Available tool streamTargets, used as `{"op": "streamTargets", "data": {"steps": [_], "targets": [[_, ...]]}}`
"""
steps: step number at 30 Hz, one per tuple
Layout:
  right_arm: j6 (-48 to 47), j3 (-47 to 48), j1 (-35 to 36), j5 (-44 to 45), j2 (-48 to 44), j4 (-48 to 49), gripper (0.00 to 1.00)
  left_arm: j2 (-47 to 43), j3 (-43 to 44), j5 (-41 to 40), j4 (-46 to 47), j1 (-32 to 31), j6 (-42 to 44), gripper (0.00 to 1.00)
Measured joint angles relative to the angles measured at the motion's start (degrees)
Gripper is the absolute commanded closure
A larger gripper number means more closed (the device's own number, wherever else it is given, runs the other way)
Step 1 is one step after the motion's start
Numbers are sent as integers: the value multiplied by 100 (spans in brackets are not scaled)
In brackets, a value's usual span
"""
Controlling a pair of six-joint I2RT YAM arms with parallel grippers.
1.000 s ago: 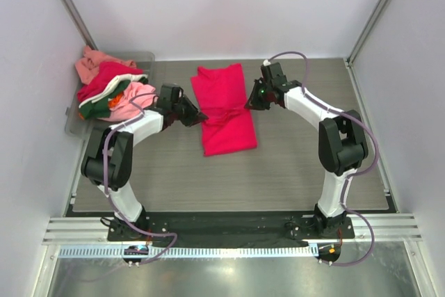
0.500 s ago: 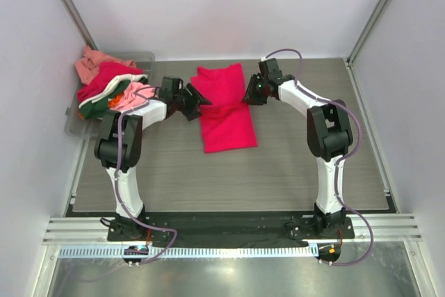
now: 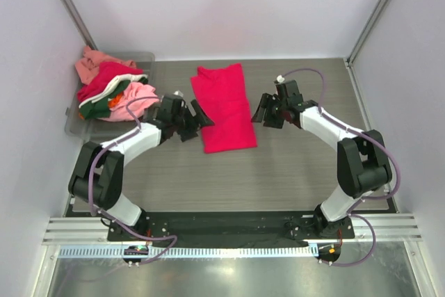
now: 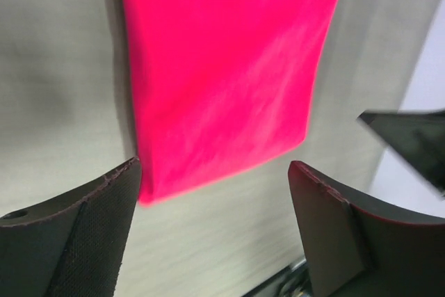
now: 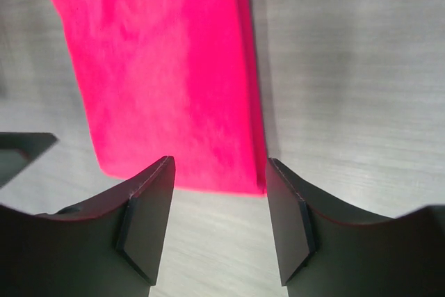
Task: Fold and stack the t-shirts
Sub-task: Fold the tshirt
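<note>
A crimson-red t-shirt [image 3: 224, 108] lies folded into a long flat strip on the grey table, and it also shows in the left wrist view [image 4: 222, 67] and the right wrist view [image 5: 160, 74]. My left gripper [image 3: 197, 122] hovers just off its left edge, open, with the shirt's lower part showing between the fingers [image 4: 76, 234]. At the shirt's right edge my right gripper [image 3: 263, 115] is open too, its fingers [image 5: 295, 220] empty above the table near the shirt's corner. More t-shirts [image 3: 111, 88] in salmon, red, green and pink are heaped at the far left.
The heap sits in a clear plastic bin [image 3: 75, 122] against the left wall. White walls close in the table on three sides. The right gripper [image 4: 410, 137] shows at the edge of the left wrist view.
Both grippers opened and let go of the crimson shirt, then drew back from its sides toward the near edge. The shirt's bunched middle now lies smooth.
</note>
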Motion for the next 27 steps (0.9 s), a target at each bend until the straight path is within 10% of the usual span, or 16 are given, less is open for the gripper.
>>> {"op": "streamTargets", "data": {"steps": [20, 27], "targets": [[24, -1565, 13, -960, 125, 1025, 60, -474, -1285, -553, 87, -638, -9, 39], [15, -1572, 37, -977, 260, 1196, 99, -319, -1440, -505, 321, -638, -59, 43]]}}
